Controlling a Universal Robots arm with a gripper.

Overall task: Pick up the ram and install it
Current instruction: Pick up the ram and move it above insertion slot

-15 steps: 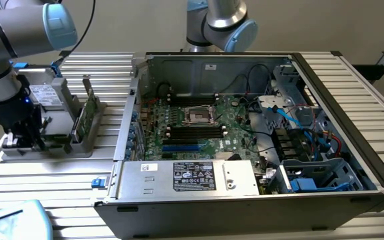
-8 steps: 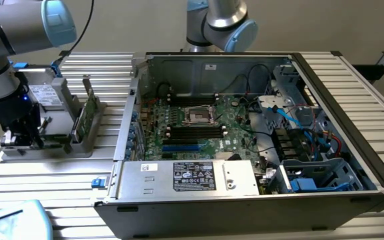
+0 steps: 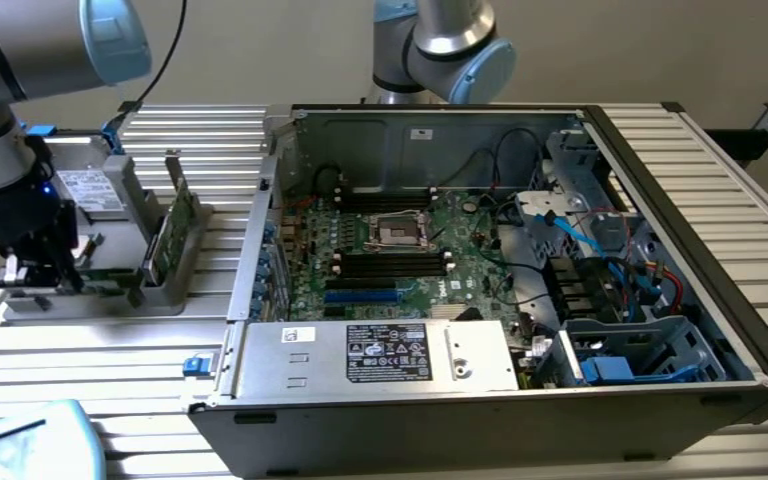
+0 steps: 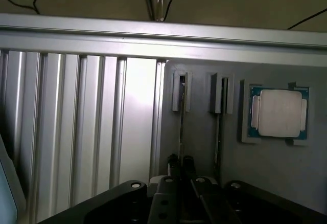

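Note:
The ram is a thin dark stick standing on edge in one slot of a grey holder. My gripper is shut on its near end, one dark fingertip on each side. A second stick stands in the neighbouring slot. In the exterior view my gripper hangs over the holder's end on the exterior view's left, with the ram's green edge beside it. The stick still rests in the holder.
A square silver processor chip lies in a recess next to the slots. Upright green boards stand in the holder. The open computer case fills the exterior view's right, with its motherboard's black slots. A second arm stands behind.

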